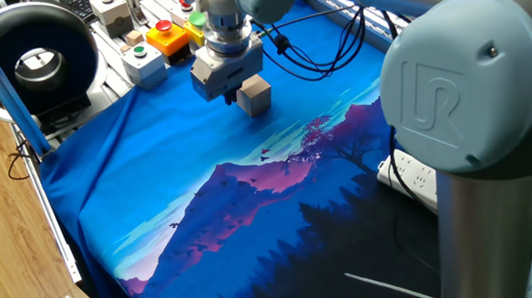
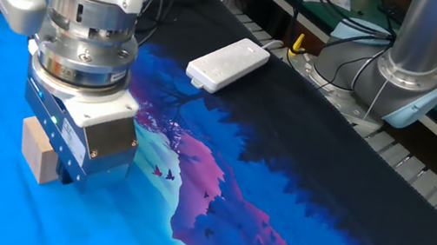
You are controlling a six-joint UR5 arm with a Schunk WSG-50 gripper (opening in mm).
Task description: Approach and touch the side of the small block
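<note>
The small block (image 1: 256, 95) is a plain pale beige cube on the blue cloth, near the back. In the other fixed view it (image 2: 36, 152) shows only partly, behind the gripper body. My gripper (image 1: 230, 98) points down at the cloth, right against the block's left side. Its fingers look closed together and hold nothing. I cannot tell whether they touch the block or stand a hair apart. In the other fixed view the gripper (image 2: 66, 178) sits in front of the block and hides part of it; its fingertips are barely visible.
Button boxes stand at the back left: white with a green button (image 1: 143, 62), orange with a red button (image 1: 164, 36), white with a red button (image 1: 108, 4). A black round device (image 1: 33, 56) sits beside them. A white power strip (image 2: 228, 62) lies on the cloth. Cables trail behind the gripper.
</note>
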